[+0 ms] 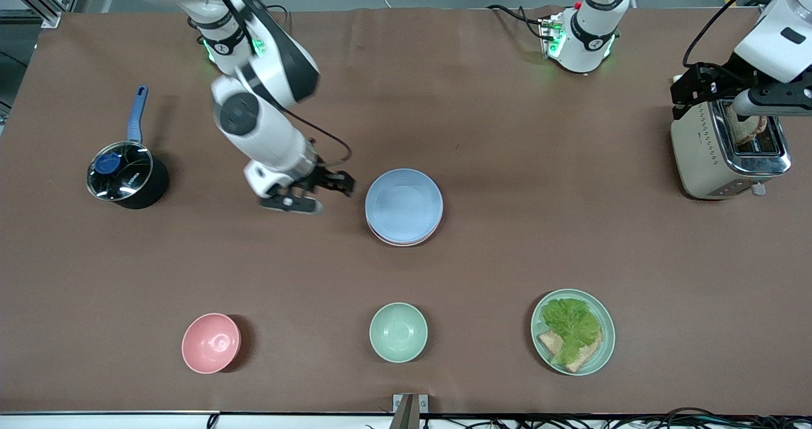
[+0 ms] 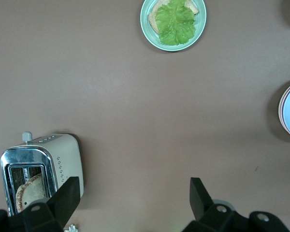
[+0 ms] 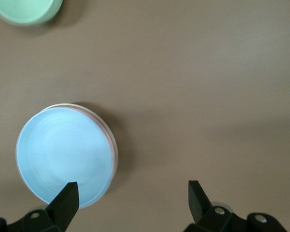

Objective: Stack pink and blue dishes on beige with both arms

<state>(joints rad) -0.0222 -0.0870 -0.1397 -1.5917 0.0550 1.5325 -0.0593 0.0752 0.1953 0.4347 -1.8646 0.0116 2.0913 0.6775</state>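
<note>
The light blue plate [image 1: 404, 205] lies on top of a stack in the middle of the table. The pink plate's rim [image 1: 394, 241] shows just under it, and the beige plate is almost wholly hidden beneath them. My right gripper [image 1: 314, 194] hangs open and holds nothing, well above the table beside the stack, toward the right arm's end. In the right wrist view the blue plate [image 3: 63, 154] lies by one finger of the right gripper [image 3: 133, 195]. My left gripper [image 1: 742, 96] is open and holds nothing, high above the table beside the toaster [image 1: 729, 150]. Only bare table lies under the left gripper [image 2: 133, 193].
A black pot with a glass lid and blue handle [image 1: 127, 178] stands toward the right arm's end. Along the near edge sit a pink bowl [image 1: 211, 343], a mint-green bowl [image 1: 398, 332] and a mint-green plate with lettuce and bread [image 1: 573, 332]. The toaster holds a slice of bread.
</note>
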